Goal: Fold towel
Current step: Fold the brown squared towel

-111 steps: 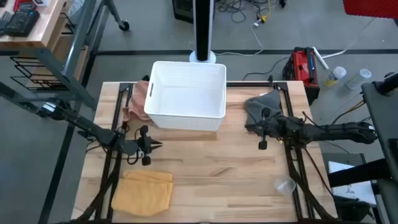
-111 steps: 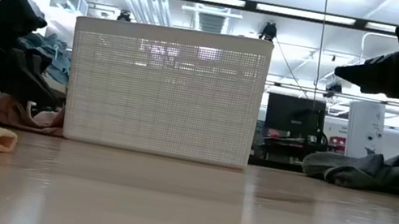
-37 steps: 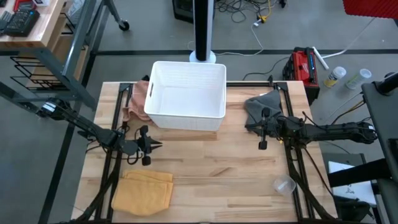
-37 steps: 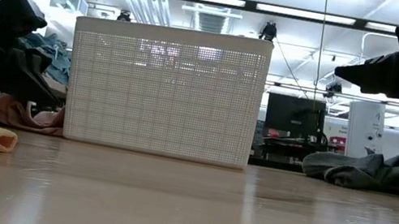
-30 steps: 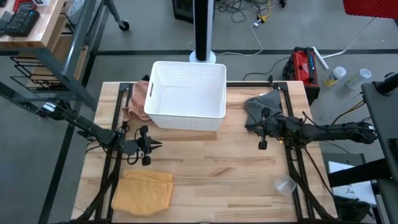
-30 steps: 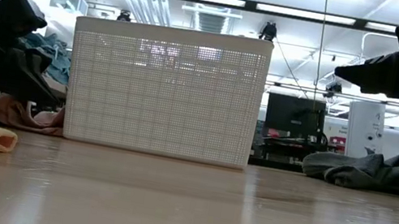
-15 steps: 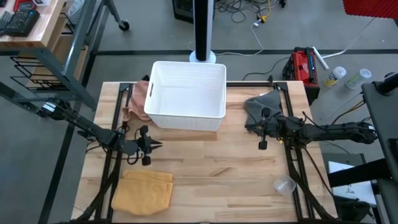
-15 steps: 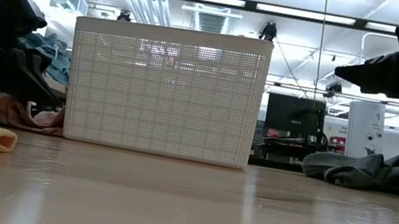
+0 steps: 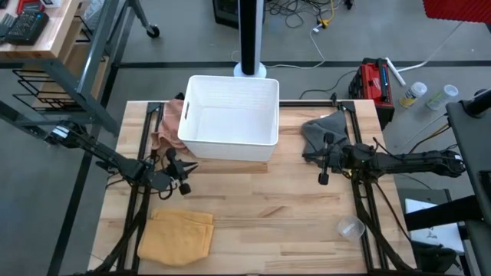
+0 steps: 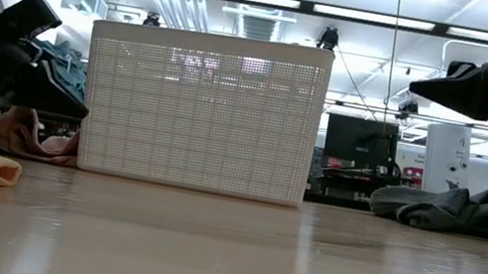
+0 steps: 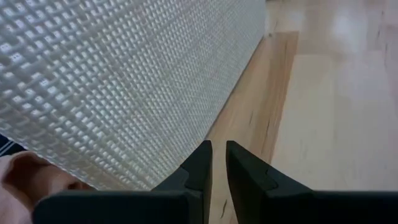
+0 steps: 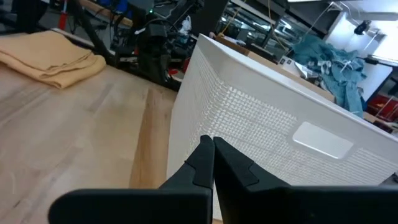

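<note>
Hovering above the counter [image 9: 291, 222] in front of the white basket [image 9: 230, 119], the left end effector [image 9: 182, 170] sits close to the basket's near left corner, its fingers [image 11: 200, 163] nearly together with a thin slit between them and nothing in the slit. The right end effector [image 9: 323, 160] hangs over the right side, clenched on nothing, its tips meeting in the right wrist view.

Three cloths are out. A yellow towel [image 9: 178, 236] lies already folded at the front left of the counter. A pinkish cloth [image 9: 164, 126] is bunched against the basket's left wall, and a grey towel [image 9: 321, 130] lies crumpled just behind the right end effector. Which of the two is next is a guess; the left arm points past the pink one.

Risks, as I judge them: the left fingers are so near the basket wall that a reach for the pink cloth could nudge the basket or snag its mesh, and a pinch into a bunched heap may catch several layers rather than one edge.

From overhead the layout of all three cloths reads plainly. The low view hides the layout but shows both end effectors clear of the surface. The left wrist view shows the mesh looming close, with what looks like pink cloth at the picture's edge.
</note>
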Controlling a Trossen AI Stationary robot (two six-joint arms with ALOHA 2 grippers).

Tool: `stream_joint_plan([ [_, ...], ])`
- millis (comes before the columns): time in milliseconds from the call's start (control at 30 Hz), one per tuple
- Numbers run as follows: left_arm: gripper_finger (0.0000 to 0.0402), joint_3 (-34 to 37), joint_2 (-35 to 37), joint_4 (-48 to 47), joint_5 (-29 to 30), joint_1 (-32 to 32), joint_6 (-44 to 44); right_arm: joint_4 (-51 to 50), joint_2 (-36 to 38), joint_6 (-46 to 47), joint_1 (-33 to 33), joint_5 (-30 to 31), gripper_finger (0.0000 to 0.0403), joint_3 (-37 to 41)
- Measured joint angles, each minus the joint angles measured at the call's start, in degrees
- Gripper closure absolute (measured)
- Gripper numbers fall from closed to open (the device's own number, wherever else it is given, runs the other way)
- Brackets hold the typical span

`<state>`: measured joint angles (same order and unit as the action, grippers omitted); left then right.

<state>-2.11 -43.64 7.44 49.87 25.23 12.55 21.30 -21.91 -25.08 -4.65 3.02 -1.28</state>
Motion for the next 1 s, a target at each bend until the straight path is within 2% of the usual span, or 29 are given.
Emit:
stream_joint_plan([
  [67,0.0364,0.0,0.0,0.0,-2.0,0.0,0.0,0.0,0.0,0.6,0.0,0.0,0.0403,0.0],
  [267,0.0364,0.0,0.0,0.1,-14.7,0.0,0.0,0.0,0.0,1.0,0.0,0.0,0.0403,0.0],
  [333,0.0364,0.0,0.0,0.1,-16.1,0.0,0.0,0.0,0.0,1.0,0.0,0.0,0.0403,0.0],
  [367,0.0364,0.0,0.0,0.1,-14.7,0.0,-0.2,0.0,0.0,1.0,0.0,0.0,0.0403,0.0],
  [467,0.0364,0.0,-0.2,0.6,-2.8,-0.1,-2.4,0.0,0.0,1.0,0.0,0.0,0.0403,0.0],
  [500,0.0364,0.0,-0.2,1.5,0.8,-0.1,-1.9,0.0,0.0,1.0,0.0,0.0,0.0403,0.0],
  [567,0.0364,0.0,-0.2,3.6,4.2,-0.1,2.3,0.4,0.0,1.0,0.0,0.0,0.0403,0.0],
  [633,0.0364,0.0,-0.2,5.8,4.9,-0.1,7.3,2.0,0.0,2.3,0.0,0.0,0.0403,0.0],
  [733,0.0364,0.0,-0.3,13.3,1.0,-0.1,27.0,5.1,0.0,16.3,0.0,-0.7,0.0403,0.0],
  [767,0.0364,0.0,-0.3,16.4,-0.2,-0.1,31.1,5.9,0.0,21.0,0.0,-0.5,0.0403,0.0],
  [833,0.0364,0.0,-0.2,20.6,-0.4,-0.2,29.5,6.5,0.0,26.2,0.0,0.0,0.0403,0.0],
  [933,0.0364,0.0,-0.3,25.8,0.3,-0.2,19.6,6.5,0.0,27.5,0.0,-0.1,0.0403,0.0],
  [1000,0.0364,0.0,-0.4,29.6,1.8,-0.2,17.1,5.8,0.0,30.1,0.0,-0.3,0.0403,-0.8],
])
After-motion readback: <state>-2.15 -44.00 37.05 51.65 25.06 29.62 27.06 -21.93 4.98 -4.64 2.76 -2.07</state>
